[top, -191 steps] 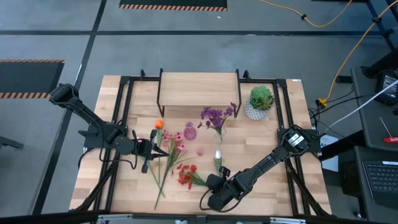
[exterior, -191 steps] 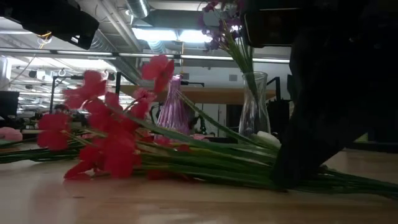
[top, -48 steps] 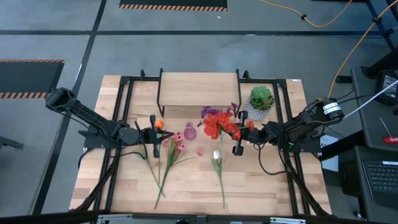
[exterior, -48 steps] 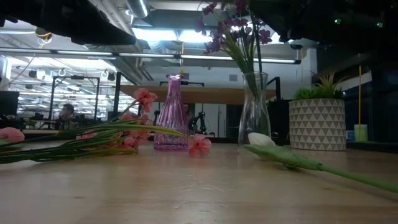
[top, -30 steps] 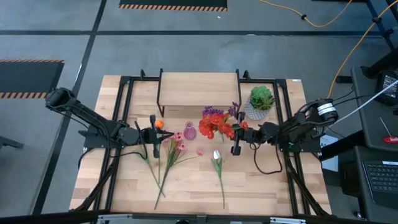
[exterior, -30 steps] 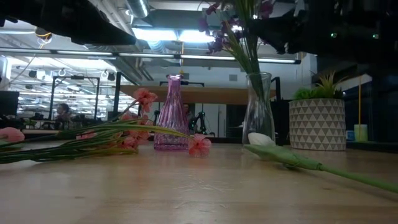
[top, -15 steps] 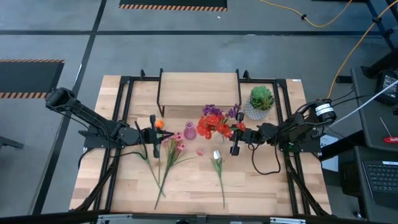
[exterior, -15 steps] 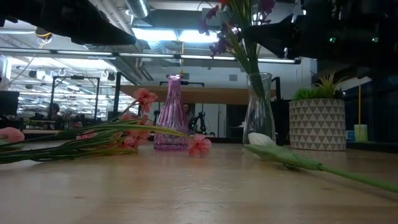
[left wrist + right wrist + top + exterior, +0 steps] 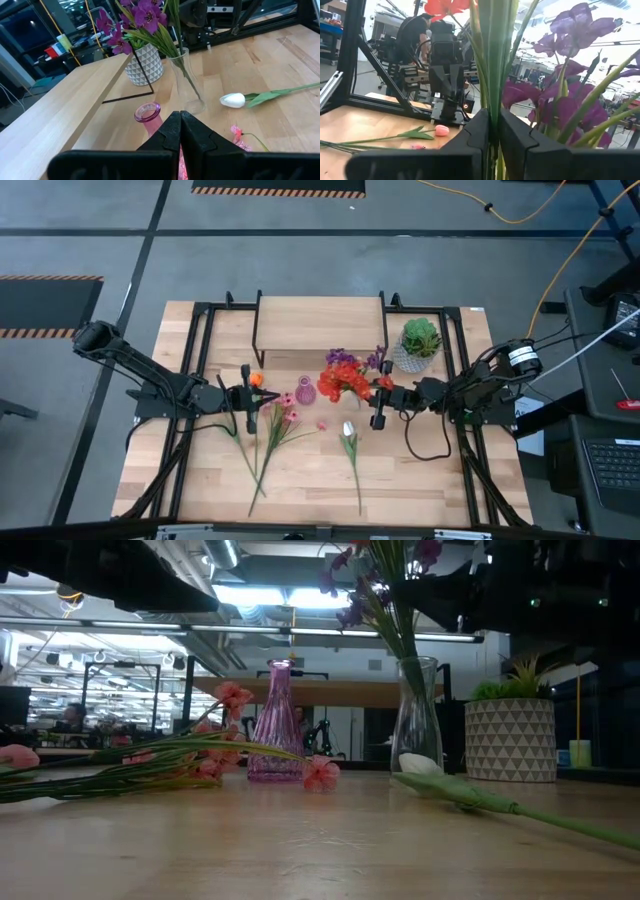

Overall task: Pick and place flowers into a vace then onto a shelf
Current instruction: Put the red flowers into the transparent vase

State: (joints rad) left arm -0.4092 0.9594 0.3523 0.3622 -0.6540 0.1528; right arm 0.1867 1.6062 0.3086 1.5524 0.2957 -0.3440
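Observation:
My right gripper [image 9: 379,404] is shut on the red cluster [image 9: 343,378], which stands over the clear glass vase [image 9: 412,717] that holds the purple sprig [image 9: 347,359]. The vase stands near the table's middle, beside a pink vase [image 9: 305,391]. My left gripper [image 9: 250,397] is shut and waits above the pink blossoms [image 9: 285,402], next to the orange tulip [image 9: 255,380]. Their stems [image 9: 262,450] lie flat on the table. A white bud [image 9: 348,430] lies on its side nearer the table's near edge. The shelf [image 9: 320,323] stands at the far edge. My right gripper pinches the red cluster's green stems [image 9: 492,75] between its two fingers [image 9: 475,137]. It comes in level from the table's right and lies across the stems. The stems stand upright with the red blooms [image 9: 445,6] above. Green stems [image 9: 404,660] run down into the clear vase.
A spiky green plant in a white patterned pot [image 9: 418,343] stands to the right of the shelf, close to my right arm. Black frame rails [image 9: 200,340] run along both table sides. Bare wood lies toward the near edge [image 9: 440,480].
My right gripper has risen and moved toward the table's far edge with the red cluster, so the blooms now sit closer over the clear vase and the purple sprig. It has stayed shut on the stems. The flowers on the table have not moved.

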